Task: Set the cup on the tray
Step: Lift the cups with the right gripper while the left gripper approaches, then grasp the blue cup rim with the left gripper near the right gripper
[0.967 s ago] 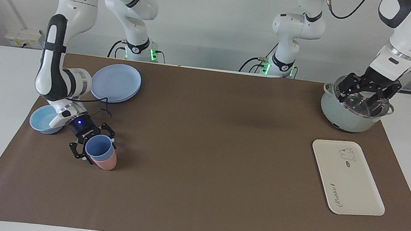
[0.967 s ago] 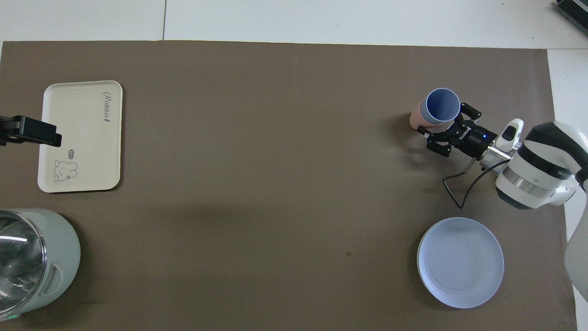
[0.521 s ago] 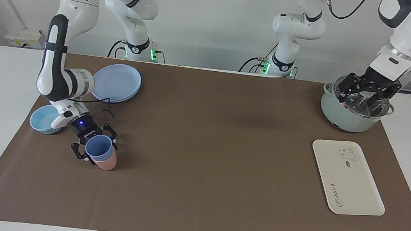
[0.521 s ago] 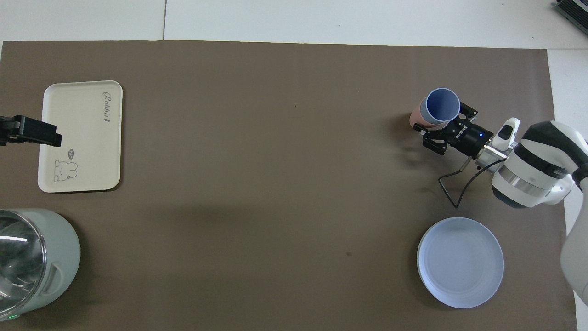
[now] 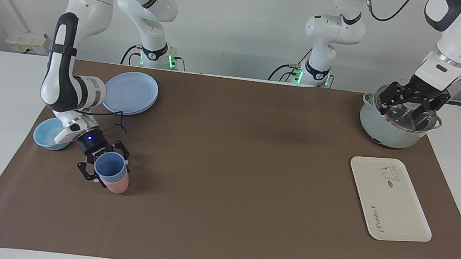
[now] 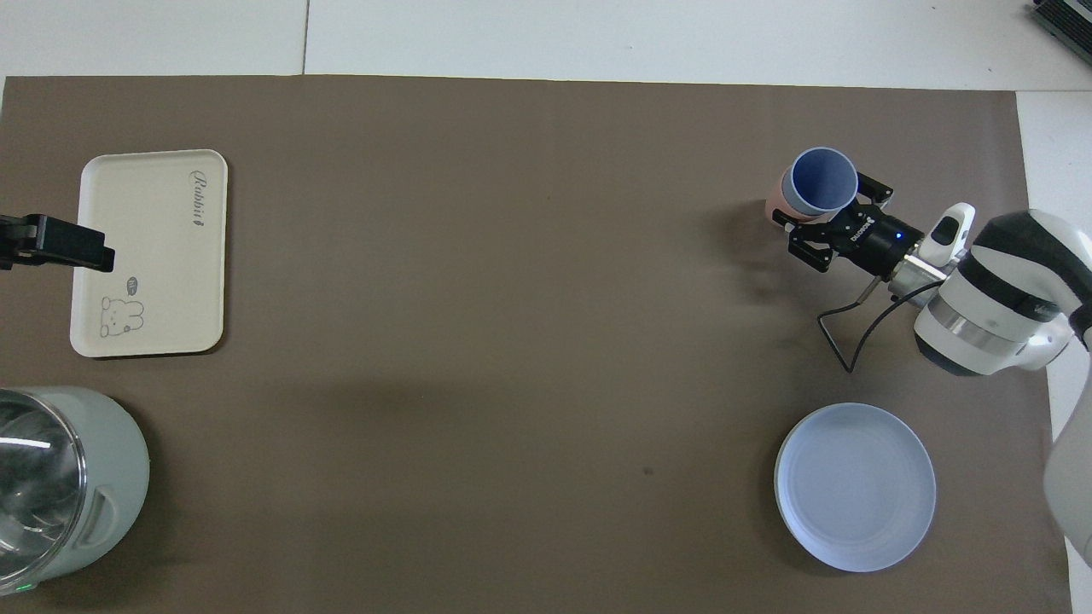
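Right now the right gripper point(image 5: 103, 170) is squeezing shut on the cup point(image 5: 110, 168), low down by the table. The cup is standing up straight with its open top facing up, and it is sitting inside a pink cup point(image 5: 117, 184). So I think the pink cup may come up too when the blue one is lifted. The tray point(image 5: 390, 199) is lying well apart from the cup, at the left arm's end of the table, so the cup is needing a long ride sideways. Nothing is standing between the cup and the tray. A light-blue bowl point(image 5: 46, 133) is sitting near the cup, and a blue plate point(image 5: 131, 92) is lying nearer to the robots than the cup. The left gripper point(image 5: 412, 102) is waiting with its fingers wide high over the tray's edge, near a pot point(image 5: 388, 133).
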